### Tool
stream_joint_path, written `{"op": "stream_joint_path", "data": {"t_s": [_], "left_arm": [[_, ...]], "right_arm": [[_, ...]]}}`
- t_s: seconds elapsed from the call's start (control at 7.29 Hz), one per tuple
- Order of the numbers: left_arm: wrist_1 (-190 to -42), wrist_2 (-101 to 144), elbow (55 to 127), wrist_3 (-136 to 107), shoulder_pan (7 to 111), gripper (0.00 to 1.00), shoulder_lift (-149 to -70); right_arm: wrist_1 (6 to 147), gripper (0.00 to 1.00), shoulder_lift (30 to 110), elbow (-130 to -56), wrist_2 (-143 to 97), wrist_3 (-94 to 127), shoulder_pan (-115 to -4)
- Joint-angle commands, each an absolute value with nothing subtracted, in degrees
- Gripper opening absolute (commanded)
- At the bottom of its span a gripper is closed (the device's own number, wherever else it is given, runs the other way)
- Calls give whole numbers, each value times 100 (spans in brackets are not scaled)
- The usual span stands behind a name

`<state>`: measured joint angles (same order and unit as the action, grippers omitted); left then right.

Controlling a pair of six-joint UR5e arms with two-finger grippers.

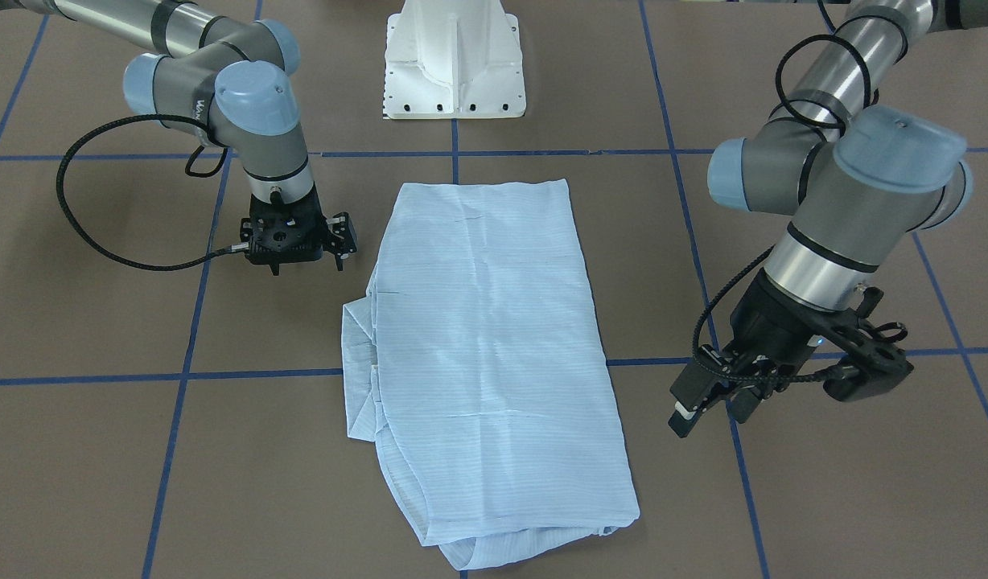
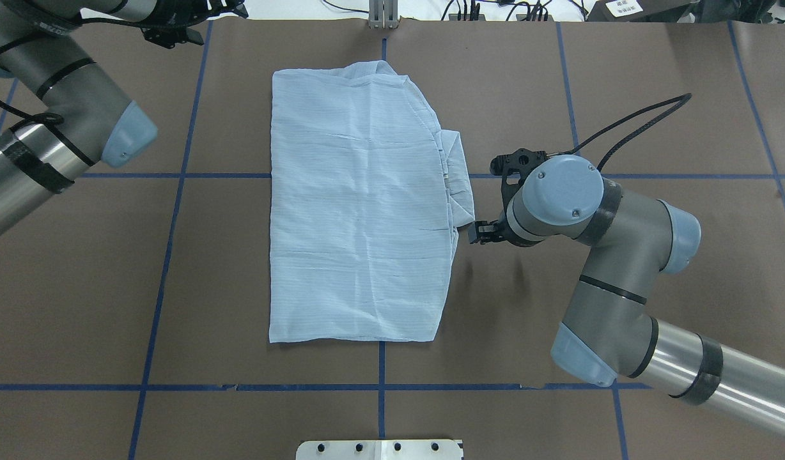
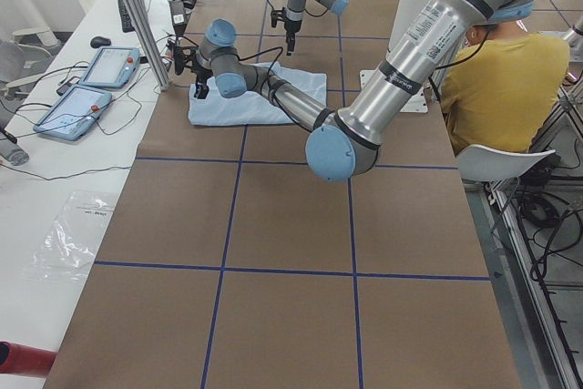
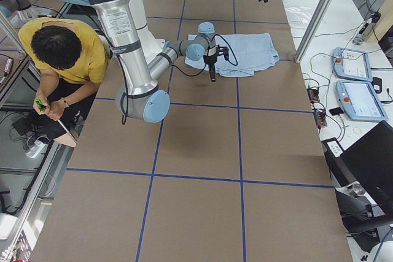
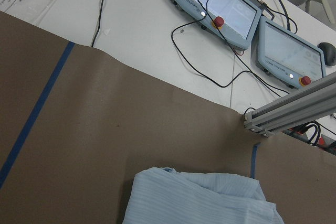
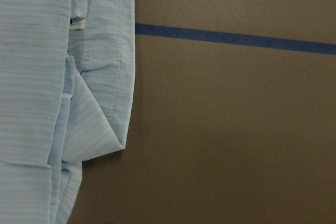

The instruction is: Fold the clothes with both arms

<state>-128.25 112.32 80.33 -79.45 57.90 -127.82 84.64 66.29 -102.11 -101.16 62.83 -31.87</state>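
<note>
The light blue striped shirt (image 2: 360, 211) lies flat on the brown table as a long folded rectangle. A tucked sleeve and placket edge (image 6: 100, 77) stick out on its side toward my right arm. My right gripper (image 1: 339, 239) points down just beside that edge, close to the cloth but apart from it, open with nothing in it. My left gripper (image 1: 707, 408) hangs tilted above the table off the shirt's opposite long side, near its far end. It stands open, and the white-tipped finger (image 1: 681, 414) is clear of the cloth.
Blue tape lines (image 2: 175, 174) grid the brown table cover. The white pedestal base (image 1: 454, 64) stands at the robot's edge. Two teach pendants (image 5: 215, 3) and cables lie on the white bench past an aluminium post (image 5: 294, 114). A person in yellow (image 4: 61, 53) sits beside the table.
</note>
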Motion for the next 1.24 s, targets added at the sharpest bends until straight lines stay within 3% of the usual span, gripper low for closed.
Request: {"op": "stream_joint_path", "data": {"t_s": [0.0,0.69,1.1], "left_arm": [[-12710,11232,8173,-7945,5792,99,-12762],[-12726,11232,8279,-7945,5792,99,-12578],[-12718,11232,8314,-7945,5792,99,-12560]], "right_arm": [[8455,100,6523,-10353,-10125,7411,-3086],[7948,100,6082,-10494,-9387,12227,-1874],[7901,98,6064,-10442,-9360,13103,-1661]]}}
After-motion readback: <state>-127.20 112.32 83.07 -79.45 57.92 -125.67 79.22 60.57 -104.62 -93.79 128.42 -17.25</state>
